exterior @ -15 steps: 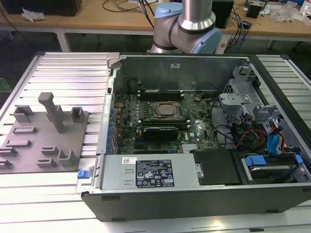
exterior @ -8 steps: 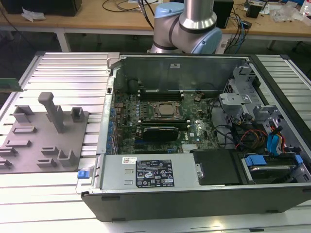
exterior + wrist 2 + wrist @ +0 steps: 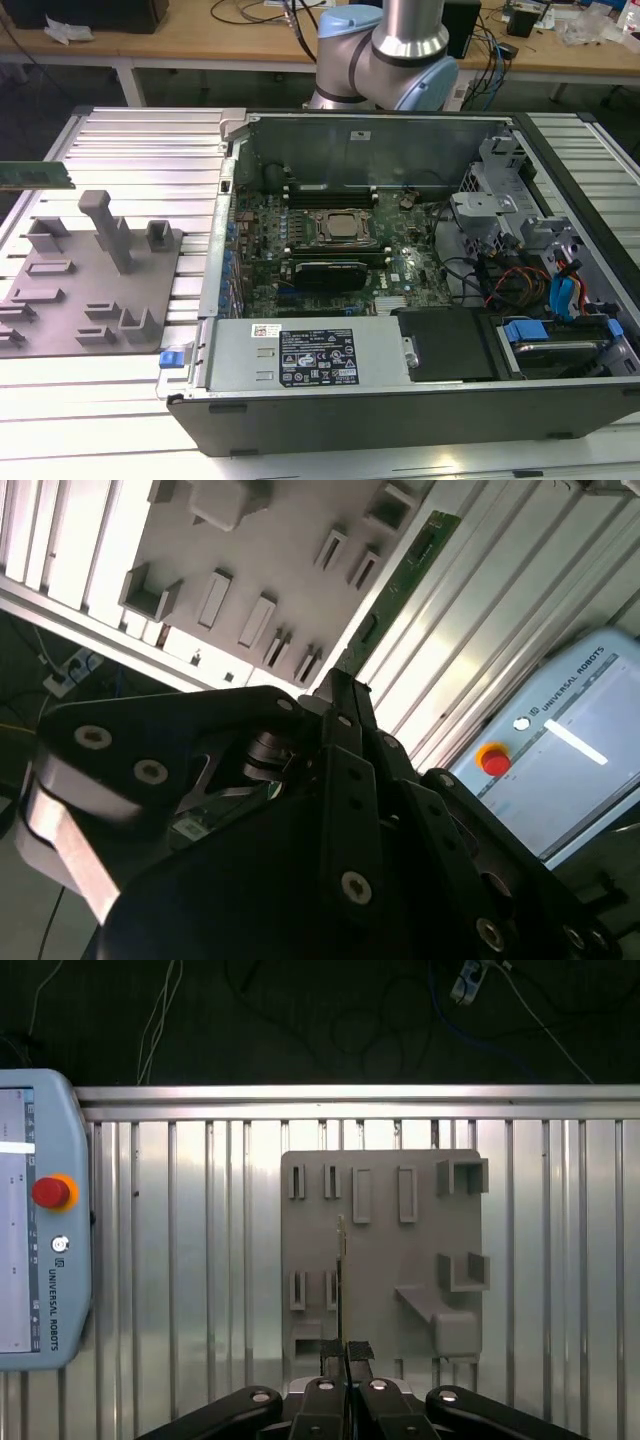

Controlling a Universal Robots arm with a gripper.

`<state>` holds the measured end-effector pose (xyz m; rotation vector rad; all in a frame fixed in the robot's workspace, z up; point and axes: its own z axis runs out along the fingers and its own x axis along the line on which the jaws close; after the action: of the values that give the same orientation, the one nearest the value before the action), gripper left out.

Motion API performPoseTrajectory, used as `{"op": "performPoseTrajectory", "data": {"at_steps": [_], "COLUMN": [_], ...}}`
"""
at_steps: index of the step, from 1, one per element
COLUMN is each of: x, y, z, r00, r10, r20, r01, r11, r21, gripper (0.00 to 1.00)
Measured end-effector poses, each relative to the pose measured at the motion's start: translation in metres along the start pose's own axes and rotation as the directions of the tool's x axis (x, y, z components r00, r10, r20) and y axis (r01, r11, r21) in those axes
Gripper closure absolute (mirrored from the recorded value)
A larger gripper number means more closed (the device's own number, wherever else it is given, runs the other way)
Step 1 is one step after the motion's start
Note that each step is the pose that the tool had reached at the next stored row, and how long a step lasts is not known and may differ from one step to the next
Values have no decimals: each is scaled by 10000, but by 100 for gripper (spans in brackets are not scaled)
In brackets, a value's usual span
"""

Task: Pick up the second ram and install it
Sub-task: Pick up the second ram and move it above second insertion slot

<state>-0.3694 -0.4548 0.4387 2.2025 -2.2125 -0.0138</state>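
The second ram [image 3: 36, 176] is a thin green stick hanging level in the air at the exterior view's left edge, above the far end of the grey tray [image 3: 60, 300]. In the second wrist view my gripper [image 3: 341, 683] is shut on one end of the ram [image 3: 405, 575], which reaches out over the ribbed metal table. In the first wrist view the ram [image 3: 342, 1260] shows edge-on as a thin line above the tray [image 3: 380, 1250], gripped between the dark fingertips [image 3: 333, 1352]. The motherboard [image 3: 330, 240] lies in the open computer case.
The tray carries upright posts [image 3: 105, 228] and small slots. The open case [image 3: 400, 390] takes up the exterior view's right, with cables and drive bays at its right end. A teach pendant [image 3: 35, 1220] lies on the ribbed table [image 3: 180, 1260] beside the tray.
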Motion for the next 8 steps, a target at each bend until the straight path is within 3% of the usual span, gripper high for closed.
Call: {"op": "performPoseTrajectory", "data": {"at_steps": [5,8], "x": [0,-1], "y": [-71,-171], "z": [-1,-3], "r00": [10000,10000], "r10": [0,-1], "r20": [0,0], "r01": [0,1], "r11": [10000,10000], "r21": [0,0], "gripper": [91,91]}}
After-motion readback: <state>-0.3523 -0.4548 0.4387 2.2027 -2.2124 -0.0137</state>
